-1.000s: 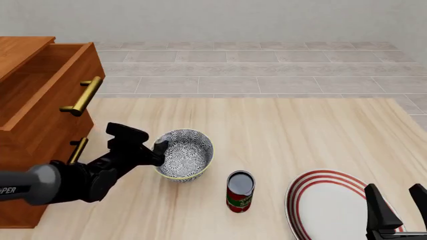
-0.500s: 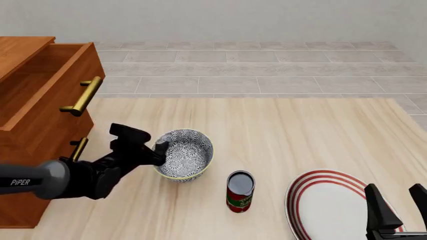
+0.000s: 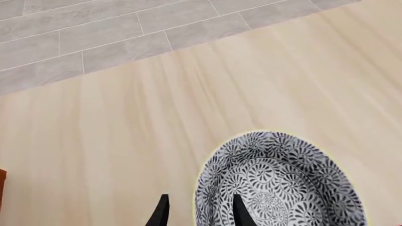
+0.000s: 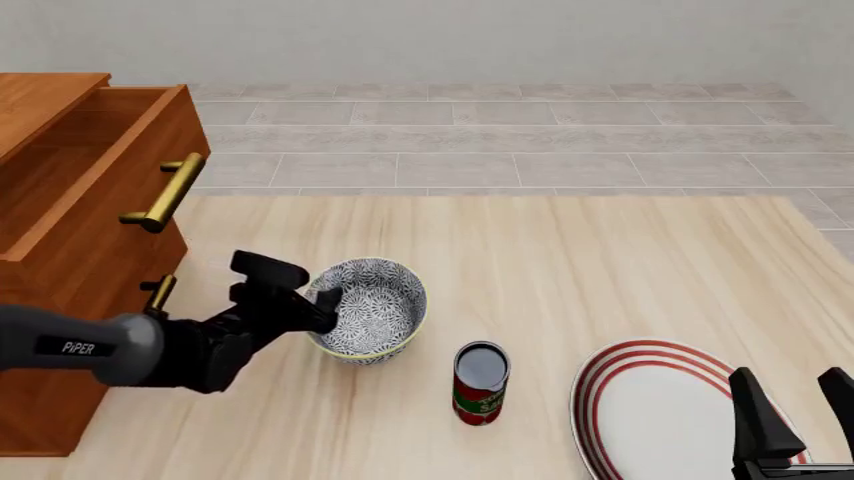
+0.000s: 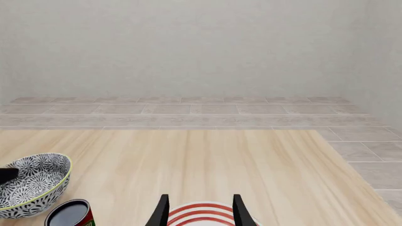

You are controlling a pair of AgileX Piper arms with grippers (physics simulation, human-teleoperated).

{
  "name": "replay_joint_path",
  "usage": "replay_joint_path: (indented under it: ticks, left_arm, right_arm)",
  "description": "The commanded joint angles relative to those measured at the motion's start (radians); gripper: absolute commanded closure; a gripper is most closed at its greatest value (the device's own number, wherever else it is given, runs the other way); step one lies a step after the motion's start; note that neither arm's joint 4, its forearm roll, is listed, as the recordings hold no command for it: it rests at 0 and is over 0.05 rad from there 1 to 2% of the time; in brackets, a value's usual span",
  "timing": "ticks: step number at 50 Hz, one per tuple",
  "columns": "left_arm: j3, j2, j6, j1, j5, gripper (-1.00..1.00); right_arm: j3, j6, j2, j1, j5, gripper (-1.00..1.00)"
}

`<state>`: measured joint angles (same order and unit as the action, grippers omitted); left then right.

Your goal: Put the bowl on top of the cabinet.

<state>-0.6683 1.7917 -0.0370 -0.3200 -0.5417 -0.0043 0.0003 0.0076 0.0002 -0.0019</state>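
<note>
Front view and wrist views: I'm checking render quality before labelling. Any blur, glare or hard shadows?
Front view: sharp, even light, only a faint soft shadow under the bowl and can. Left wrist view: bowl pattern crisp, no glare. Right wrist view: sharp, flat lighting, plate cropped.

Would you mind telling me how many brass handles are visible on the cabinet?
2. One brass handle sits on the open upper drawer of the cabinet; a second handle is lower, partly behind the left arm. More may lie out of view.
</note>
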Motion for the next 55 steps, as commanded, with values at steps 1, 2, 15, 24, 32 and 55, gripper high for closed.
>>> replay_joint_path:
  ticks: [1, 2, 15, 24, 32, 55]
  left_arm:
    - [-0.018, 0.043, 0.002, -0.001, -0.009, -1.00]
    - [-0.023, 0.048, 0.003, 0.003, -0.007, -1.00]
    - [-0.017, 0.061, 0.005, 0.008, -0.032, 1.00]
    - [0.011, 0.016, 0.035, -0.015, -0.029, 1.00]
    - [0.034, -0.012, 0.044, -0.027, -0.032, 1.00]
    - [0.099, -0.296, 0.060, -0.028, 0.049, 1.00]
  right_arm:
    - [0.000, 0.000, 0.000, 0.000, 0.000, -1.00]
    - [0.000, 0.000, 0.000, 0.000, 0.000, -1.00]
    - [0.000, 0.000, 0.000, 0.000, 0.000, -1.00]
    - [0.000, 0.000, 0.000, 0.000, 0.000, -1.00]
    - [0.000, 0.000, 0.000, 0.000, 0.000, -1.00]
    - [0.000, 0.000, 0.000, 0.000, 0.000, -1.00]
